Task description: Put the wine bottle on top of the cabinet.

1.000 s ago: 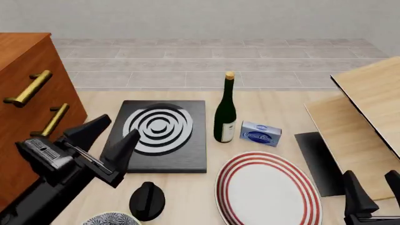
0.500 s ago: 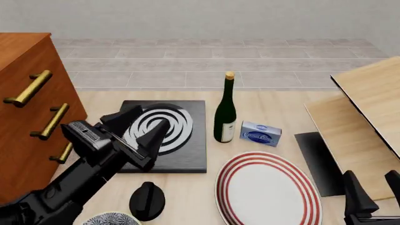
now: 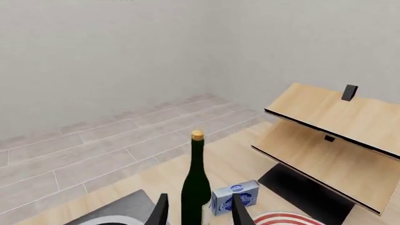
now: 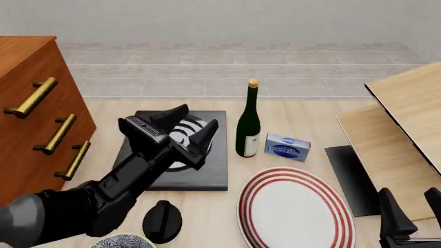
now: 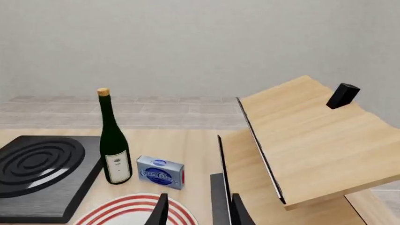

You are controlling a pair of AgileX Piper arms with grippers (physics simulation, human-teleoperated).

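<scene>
The wine bottle point(image 4: 248, 121), dark green with a tan cork and a white label low down, stands upright on the table just right of a black plate. My left gripper point(image 4: 200, 114) is open, hovering over that plate a short way left of the bottle. In the left wrist view the bottle point(image 3: 196, 187) stands ahead, between the two fingers point(image 3: 162, 212), untouched. The reddish-brown cabinet point(image 4: 28, 103) with brass handles rises at the far left. My right gripper point(image 4: 408, 192) is open at the near right corner, far from the bottle point(image 5: 114, 145).
A black plate with white rings point(image 4: 206, 165) lies under the left gripper. A blue box point(image 4: 287, 147) sits right of the bottle, and a red-striped plate point(image 4: 296, 206) lies in front. A black knob point(image 4: 162, 221) and a patterned bowl point(image 4: 124, 242) are near. Pale wooden boards point(image 4: 406, 103) fill the right.
My left arm has swung forward and to the right, from beside the cabinet to over the ringed plate, closer to the bottle. Its jaws stay open. The right arm has not moved.
</scene>
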